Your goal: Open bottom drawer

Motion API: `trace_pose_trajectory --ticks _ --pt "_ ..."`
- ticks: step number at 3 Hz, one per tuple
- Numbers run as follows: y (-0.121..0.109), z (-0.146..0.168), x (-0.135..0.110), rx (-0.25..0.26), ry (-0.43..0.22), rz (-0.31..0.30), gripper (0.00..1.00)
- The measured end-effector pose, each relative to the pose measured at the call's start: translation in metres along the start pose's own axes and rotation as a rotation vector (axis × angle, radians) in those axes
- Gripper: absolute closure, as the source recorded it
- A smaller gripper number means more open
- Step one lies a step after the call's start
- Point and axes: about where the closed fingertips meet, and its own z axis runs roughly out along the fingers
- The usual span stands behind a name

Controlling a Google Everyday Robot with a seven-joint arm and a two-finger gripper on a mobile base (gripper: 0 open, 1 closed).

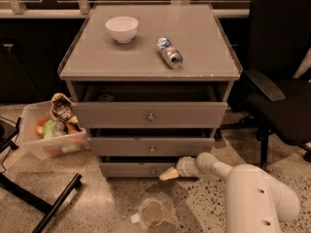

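The bottom drawer (129,169) is the shortest grey front of three, low on the cabinet, with a small round metal knob (153,171) at its centre. It stands pulled out a little, with a dark gap above it. My gripper (166,174) comes in low from the right on a white arm (252,193). Its cream tip sits just right of the knob, close to the drawer front.
The top drawer (150,115) and middle drawer (151,147) also stand slightly out. A white bowl (122,28) and a tipped can (169,53) lie on the cabinet top. A plastic bin (51,132) of snacks sits left, a black chair (279,81) right, a clear cup (153,212) on the floor.
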Motion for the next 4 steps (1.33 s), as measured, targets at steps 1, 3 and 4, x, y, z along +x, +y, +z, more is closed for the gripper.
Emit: trace_pose_trajectory --ticks 1,3,4 --pt "-0.007 0.013 0.016 0.005 0.031 0.008 0.0" --pt "-0.01 0.008 0.036 0.024 0.058 0.048 0.19" --pt "-0.009 0.0 0.043 0.021 0.078 0.055 0.42"
